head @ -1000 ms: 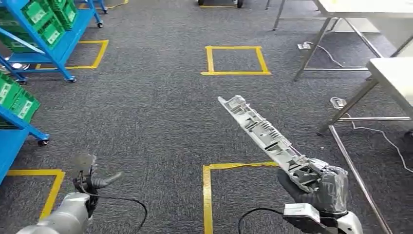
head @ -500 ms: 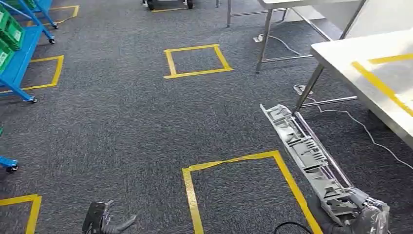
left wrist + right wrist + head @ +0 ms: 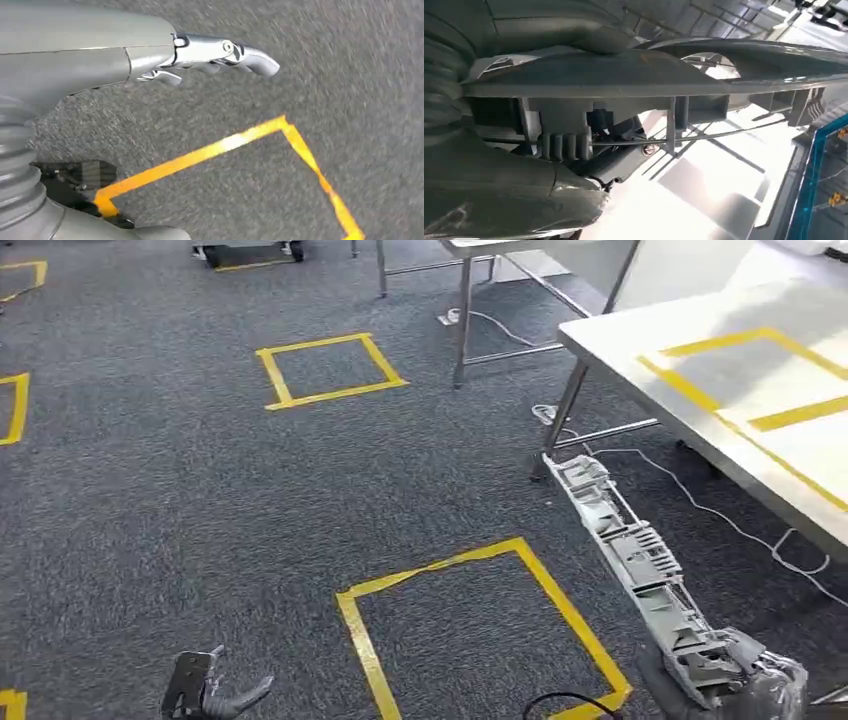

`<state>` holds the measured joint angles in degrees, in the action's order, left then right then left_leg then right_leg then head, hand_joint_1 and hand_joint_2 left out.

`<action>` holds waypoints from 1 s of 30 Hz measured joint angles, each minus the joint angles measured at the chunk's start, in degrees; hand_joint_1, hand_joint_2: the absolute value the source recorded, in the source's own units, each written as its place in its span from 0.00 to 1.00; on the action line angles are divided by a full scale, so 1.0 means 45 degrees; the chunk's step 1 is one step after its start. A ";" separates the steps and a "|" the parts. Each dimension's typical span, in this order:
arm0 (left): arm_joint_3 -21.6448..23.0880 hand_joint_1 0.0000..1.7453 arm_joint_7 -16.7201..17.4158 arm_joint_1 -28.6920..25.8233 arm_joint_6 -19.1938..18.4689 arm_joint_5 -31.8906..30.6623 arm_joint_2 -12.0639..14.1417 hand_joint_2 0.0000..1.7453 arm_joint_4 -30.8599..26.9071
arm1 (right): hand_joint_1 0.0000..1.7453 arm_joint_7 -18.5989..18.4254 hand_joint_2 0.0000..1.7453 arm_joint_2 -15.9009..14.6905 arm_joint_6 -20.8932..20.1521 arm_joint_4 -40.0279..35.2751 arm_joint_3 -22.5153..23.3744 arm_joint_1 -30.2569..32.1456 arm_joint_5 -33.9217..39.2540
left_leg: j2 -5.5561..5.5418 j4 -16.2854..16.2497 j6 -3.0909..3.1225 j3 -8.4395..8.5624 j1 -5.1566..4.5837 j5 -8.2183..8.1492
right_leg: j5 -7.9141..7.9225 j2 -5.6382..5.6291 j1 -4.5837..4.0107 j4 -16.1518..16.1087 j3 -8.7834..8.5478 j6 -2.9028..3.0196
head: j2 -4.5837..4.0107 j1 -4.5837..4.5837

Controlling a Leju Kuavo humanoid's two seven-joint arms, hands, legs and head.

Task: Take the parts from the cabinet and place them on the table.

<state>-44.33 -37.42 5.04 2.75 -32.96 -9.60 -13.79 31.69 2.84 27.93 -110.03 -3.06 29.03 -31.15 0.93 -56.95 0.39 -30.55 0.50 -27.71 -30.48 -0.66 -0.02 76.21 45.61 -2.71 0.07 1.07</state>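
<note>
— What is cut off or hard to read here?

— The right hand (image 3: 735, 680) sits at the lower right edge of the head view, partly out of frame; it grips one end of the long grey plastic part (image 3: 630, 565). In the right wrist view the ribbed underside of the part (image 3: 634, 80) crosses close to the camera and hides most of the fingers.

— And the other hand?

— The left hand (image 3: 210, 55) holds nothing — its silvery fingers reach out over the carpet, a little apart.

— Room to move?

— The part's free end points toward the near corner leg of the white table (image 3: 640, 350), whose top carries yellow tape lines. The dark, coarse carpet (image 3: 200, 500) lies open to the left, marked with yellow tape squares (image 3: 330, 368). A white cable (image 3: 720, 515) trails under the table's edge.
</note>
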 joint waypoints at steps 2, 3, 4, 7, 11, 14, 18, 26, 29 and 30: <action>0.0000 0.00 0.0005 -0.0012 0.0044 -0.0015 -0.0034 1.00 0.0000 | 1.00 0.0000 1.00 0.0005 0.0014 0.0000 0.0005 0.0019 0.0005 | 0.0308 -0.0002 -0.0070 0.0193 0.0023 -0.0153 | 0.0425 0.0049 0.0101 -0.0076 0.0063 -0.0101 | 0.0000 0.0000; 0.0000 0.00 0.0010 -0.0011 0.0044 -0.0019 -0.0039 1.00 0.0000 | 1.00 0.0005 1.00 0.0005 0.0014 -0.0005 0.0010 0.0021 0.0019 | 0.0461 -0.0003 -0.0125 0.0344 0.0046 -0.0271 | 0.1036 0.0117 0.0154 -0.1013 -0.0384 -0.0136 | 0.0000 0.0010; 0.0000 0.00 0.0015 -0.0009 0.0049 -0.0024 -0.0049 1.00 0.0000 | 1.00 0.0019 1.00 0.0005 0.0014 -0.0010 0.0010 0.0024 0.0019 | 0.0602 -0.0005 -0.0190 0.0508 0.0071 -0.0399 | 0.1649 0.0326 0.0180 -0.2154 -0.0947 -0.0164 | 0.0000 -0.0005; -0.0005 0.00 0.0049 -0.0025 0.0073 -0.0019 0.0004 1.00 0.0000 | 1.00 0.0078 1.00 0.0034 0.0010 -0.0054 0.0005 -0.0057 0.0015 | 0.0918 -0.0022 -0.0455 0.0764 -0.0068 -0.0739 | 0.1596 0.1078 -0.0005 -0.3318 -0.1664 0.0076 | 0.0000 0.0048; 0.0000 0.00 0.0146 0.0111 0.0116 -0.0112 -0.0082 1.00 0.0000 | 1.00 0.0077 1.00 0.0063 0.0005 -0.0077 0.0053 0.0007 0.0019 | 0.0972 0.0142 -0.0723 0.1157 0.0040 -0.1008 | 0.1344 0.0454 -0.0009 -0.3421 -0.1822 0.0495 | 0.0000 -0.0116; 0.0000 0.00 0.0194 0.0110 0.0160 -0.0146 -0.0112 1.00 0.0005 | 1.00 0.0073 1.00 0.0087 0.0005 -0.0083 0.0039 -0.0161 0.0005 | -0.0054 -0.2688 -0.0694 -0.0636 0.0021 -0.1854 | 0.1144 0.0047 -0.0003 -0.3494 -0.2074 0.0750 | 0.0000 -0.0243; 0.0000 0.00 0.0199 -0.0025 0.0199 -0.0262 -0.0107 1.00 0.0005 | 1.00 0.0010 1.00 0.0097 0.0005 -0.0068 0.0039 -0.0188 -0.0010 | -0.0156 -0.3580 -0.0635 -0.2316 -0.0005 -0.0630 | 0.0705 -0.0741 0.0003 -0.3495 -0.2663 0.0791 | 0.0000 -0.0223; 0.0000 0.00 0.0151 0.0121 0.0238 -0.0296 -0.0150 1.00 0.0010 | 1.00 -0.0112 1.00 0.0097 0.0228 -0.0073 -0.0073 -0.0134 -0.1241 | -0.0449 -0.0061 -0.0242 -0.0896 0.0036 0.0756 | 0.0130 -0.1077 -0.0003 -0.3524 -0.3467 0.0239 | 0.0005 -0.0287; -0.0005 0.00 0.0151 0.0072 0.0238 -0.0311 -0.0126 1.00 0.0010 | 1.00 -0.0296 1.00 0.0020 0.0612 -0.0088 -0.0514 -0.0128 -0.1928 | -0.0408 -0.0002 -0.0085 -0.0489 -0.0003 0.0403 | -0.0264 -0.0112 -0.0017 -0.1130 -0.2130 0.0113 | 0.0000 -0.0180; -0.0005 0.00 0.0151 0.0037 0.0238 -0.0340 -0.0126 1.00 0.0010 | 1.00 -0.0398 1.00 -0.0091 0.0650 -0.0087 -0.0694 -0.0124 -0.1996 | -0.0357 -0.0001 -0.0071 -0.0335 -0.0006 0.0254 | -0.0684 -0.0065 -0.0009 -0.0295 -0.1502 0.0068 | 0.0000 -0.0136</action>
<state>-44.35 -36.74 5.21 3.83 -34.49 -10.16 -13.75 29.90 2.43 30.86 -110.42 -6.18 28.47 -40.13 -0.68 -56.95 0.07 -32.05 0.48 -26.57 -33.55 -0.96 -0.06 74.88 38.84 -2.40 0.07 0.46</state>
